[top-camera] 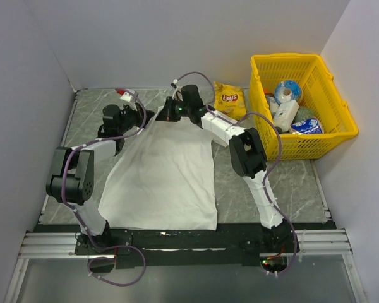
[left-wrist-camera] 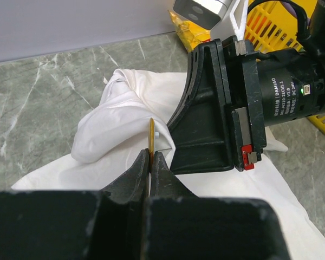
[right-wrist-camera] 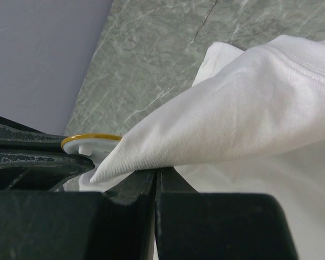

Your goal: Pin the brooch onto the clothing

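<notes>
The brooch [left-wrist-camera: 151, 134] stands edge-on at the centre of the left wrist view, pinched between the pressed-together jaws of the left gripper [left-wrist-camera: 150, 158]. Just right of it, the right gripper [right-wrist-camera: 155, 176] clamps a raised fold of the shirt [right-wrist-camera: 233, 108], whose tip meets the brooch's underside. Whether the pin has entered the cloth is hidden, probably not yet. By my reading both pieces are grasped and brought together, and the fastening itself is left.

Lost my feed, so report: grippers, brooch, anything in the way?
Left gripper shut on brooch, held edge-up. Right gripper shut on shirt fold, close beside the brooch. Nothing between them; chips and basket stand apart.
</notes>
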Robot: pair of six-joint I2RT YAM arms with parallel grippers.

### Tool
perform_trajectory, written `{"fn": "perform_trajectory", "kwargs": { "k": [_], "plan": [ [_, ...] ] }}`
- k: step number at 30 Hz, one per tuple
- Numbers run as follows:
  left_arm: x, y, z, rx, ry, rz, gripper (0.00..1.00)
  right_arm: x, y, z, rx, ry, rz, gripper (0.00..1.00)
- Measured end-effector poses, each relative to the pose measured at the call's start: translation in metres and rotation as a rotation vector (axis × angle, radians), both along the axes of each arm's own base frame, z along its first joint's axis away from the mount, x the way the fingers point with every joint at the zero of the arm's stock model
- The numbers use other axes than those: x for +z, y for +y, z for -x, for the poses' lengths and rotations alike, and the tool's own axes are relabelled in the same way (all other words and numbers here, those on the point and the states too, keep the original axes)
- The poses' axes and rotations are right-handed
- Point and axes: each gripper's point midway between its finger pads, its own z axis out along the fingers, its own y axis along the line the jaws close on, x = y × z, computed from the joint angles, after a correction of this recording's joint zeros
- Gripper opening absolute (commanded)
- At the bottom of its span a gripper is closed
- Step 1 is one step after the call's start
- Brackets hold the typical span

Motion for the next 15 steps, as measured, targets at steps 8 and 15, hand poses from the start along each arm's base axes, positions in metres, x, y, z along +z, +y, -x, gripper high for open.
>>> {"fn": "perform_trajectory", "kwargs": {
  "k": [8,15],
  "plan": [
    [0.0033,-0.0022,0.0035,-0.026,0.010,0.036,0.01,0.0001,0.0001,0.0006,0.003,0.002,0.000,0.00],
    [0.0051,-0.0024,0.0048,-0.036,0.017,0.055,0.01,0.0022,0.0008,0.0007,0.008,0.008,0.002,0.07]
  ]
}}
